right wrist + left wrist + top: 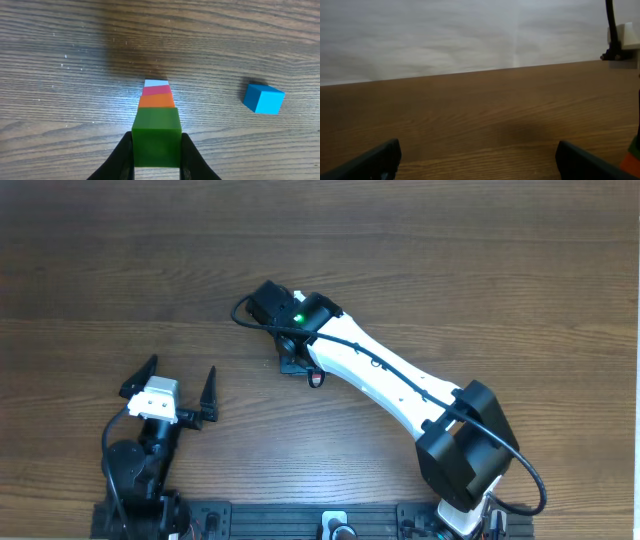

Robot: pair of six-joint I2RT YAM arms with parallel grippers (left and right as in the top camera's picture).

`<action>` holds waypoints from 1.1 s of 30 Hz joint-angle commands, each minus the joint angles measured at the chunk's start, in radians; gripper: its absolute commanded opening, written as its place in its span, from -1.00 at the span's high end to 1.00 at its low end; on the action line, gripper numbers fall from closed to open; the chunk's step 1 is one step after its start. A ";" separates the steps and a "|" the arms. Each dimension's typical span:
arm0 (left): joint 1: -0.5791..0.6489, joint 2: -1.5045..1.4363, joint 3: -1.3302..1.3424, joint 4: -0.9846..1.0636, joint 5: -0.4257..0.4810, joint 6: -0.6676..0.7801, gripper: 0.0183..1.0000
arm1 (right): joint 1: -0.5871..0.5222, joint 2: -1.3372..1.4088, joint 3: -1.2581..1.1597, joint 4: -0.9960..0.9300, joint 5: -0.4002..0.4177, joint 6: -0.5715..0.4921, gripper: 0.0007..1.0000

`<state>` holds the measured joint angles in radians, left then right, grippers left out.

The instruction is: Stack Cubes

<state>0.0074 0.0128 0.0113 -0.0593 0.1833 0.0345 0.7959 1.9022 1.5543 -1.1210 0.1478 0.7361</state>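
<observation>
In the right wrist view a green cube (156,129) sits on top of a stack, with an orange cube (156,101), a red cube (157,90) and a pale cube (156,83) showing beneath it. My right gripper (156,147) is shut on the green cube, one finger on each side. A blue cube (264,98) lies alone on the wooden table (60,75), apart from the stack. In the top view the right gripper (296,360) is over the table's middle. My left gripper (170,385) stands open and holds nothing, near the front left.
The right arm (400,385) runs diagonally from the front right to the middle. A part of it (622,45) shows in the left wrist view, with an orange and green sliver (632,155) at that view's edge.
</observation>
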 commanded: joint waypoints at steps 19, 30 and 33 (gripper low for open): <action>-0.004 -0.006 -0.006 -0.001 -0.006 0.014 -1.00 | -0.005 0.015 0.007 0.003 -0.001 0.000 0.36; -0.004 -0.006 -0.006 -0.001 -0.006 0.014 -1.00 | -0.005 0.015 0.007 0.003 0.000 -0.001 0.26; -0.004 -0.006 -0.006 -0.001 -0.006 0.014 -1.00 | -0.006 0.015 0.007 0.003 0.000 -0.001 0.15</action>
<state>0.0074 0.0128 0.0113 -0.0593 0.1833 0.0345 0.7959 1.9041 1.5543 -1.1206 0.1478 0.7353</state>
